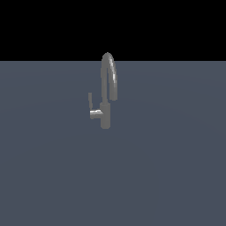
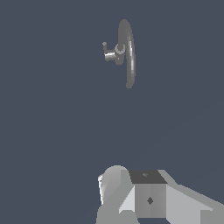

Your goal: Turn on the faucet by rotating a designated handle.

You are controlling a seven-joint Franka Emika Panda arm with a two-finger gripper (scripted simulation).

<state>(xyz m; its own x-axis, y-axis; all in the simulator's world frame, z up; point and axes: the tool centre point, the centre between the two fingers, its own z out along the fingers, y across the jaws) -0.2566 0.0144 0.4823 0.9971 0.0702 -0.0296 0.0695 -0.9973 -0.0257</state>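
While my gripper (image 2: 114,186) hangs well apart, jaw state untellable, the grey metal gooseneck faucet (image 1: 107,88) looks rigid; I'd push its thin, slippery grey lever handle (image 1: 90,100) near the tip.

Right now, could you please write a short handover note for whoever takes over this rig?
Gripper: absent from the exterior view; the wrist view shows only part of the arm's body, so open or shut cannot be told.
Faucet: stands upright on the grey surface, well apart from the arm.
Handle: thin lever pointing up from its stub on the exterior view's left of the post; nothing touches it.
Done: nothing visible yet.
Left: approach, engage the handle, rotate it.
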